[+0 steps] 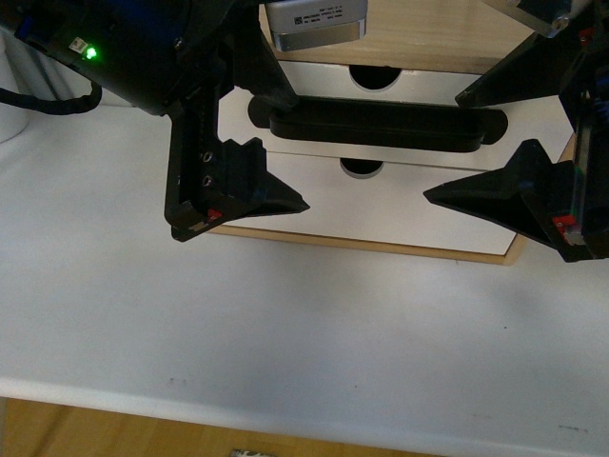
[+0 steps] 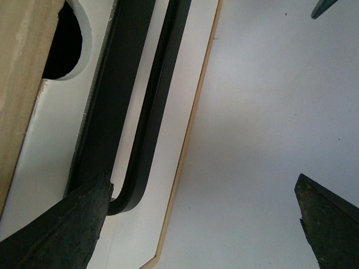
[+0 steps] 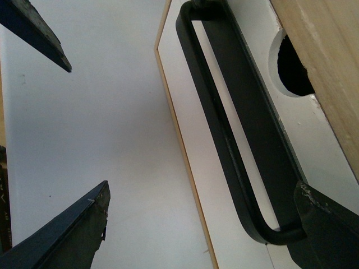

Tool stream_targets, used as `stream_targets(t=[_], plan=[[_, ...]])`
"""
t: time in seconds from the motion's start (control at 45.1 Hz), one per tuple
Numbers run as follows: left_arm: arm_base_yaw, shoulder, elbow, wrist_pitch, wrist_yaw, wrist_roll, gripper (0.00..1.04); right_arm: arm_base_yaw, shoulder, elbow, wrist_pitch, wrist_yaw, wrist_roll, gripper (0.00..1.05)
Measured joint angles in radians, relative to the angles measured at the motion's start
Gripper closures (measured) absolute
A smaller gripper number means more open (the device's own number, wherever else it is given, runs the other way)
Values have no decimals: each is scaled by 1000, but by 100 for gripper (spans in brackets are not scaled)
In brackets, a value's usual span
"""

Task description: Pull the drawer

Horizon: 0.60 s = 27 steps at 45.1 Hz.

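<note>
The drawer point(image 1: 533, 119) has a white front, a long black bar handle point(image 1: 376, 129) and a half-round notch point(image 1: 374, 76) in its top edge. My left gripper point(image 1: 300, 149) stands open at the handle's left end, one finger above it and one below. My right gripper point(image 1: 442, 148) is open near the handle's right end in the same way. In the left wrist view, the left gripper point(image 2: 202, 196) has one finger point(image 2: 61, 224) beside the curved end of the handle point(image 2: 151, 112). The right gripper point(image 3: 202, 196) has a finger point(image 3: 328, 230) at the other end of the handle point(image 3: 224, 129).
A plain white drawer front point(image 1: 314, 190) without a handle lies below the handled one, in a light wooden frame point(image 1: 428, 29). The cabinet rests on a white table point(image 1: 285, 314), whose front edge runs along the bottom. The grey box point(image 1: 314, 24) at the top is my left wrist camera.
</note>
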Motion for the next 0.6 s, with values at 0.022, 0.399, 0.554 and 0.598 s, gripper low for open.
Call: stream_targets(t=[0.022, 0.399, 0.554, 0.598], plan=[[0, 5, 3, 0, 0, 0, 6, 5, 7, 3, 3, 2, 0, 9], [-1, 45, 23, 24, 4, 0, 6, 40, 62, 17, 59, 28, 1, 9], [-6, 58, 29, 34, 3, -1, 6, 47, 70, 17, 75, 34, 3, 9], [-8, 61, 30, 34, 3, 0, 6, 49, 73, 18, 80, 38, 4, 9]])
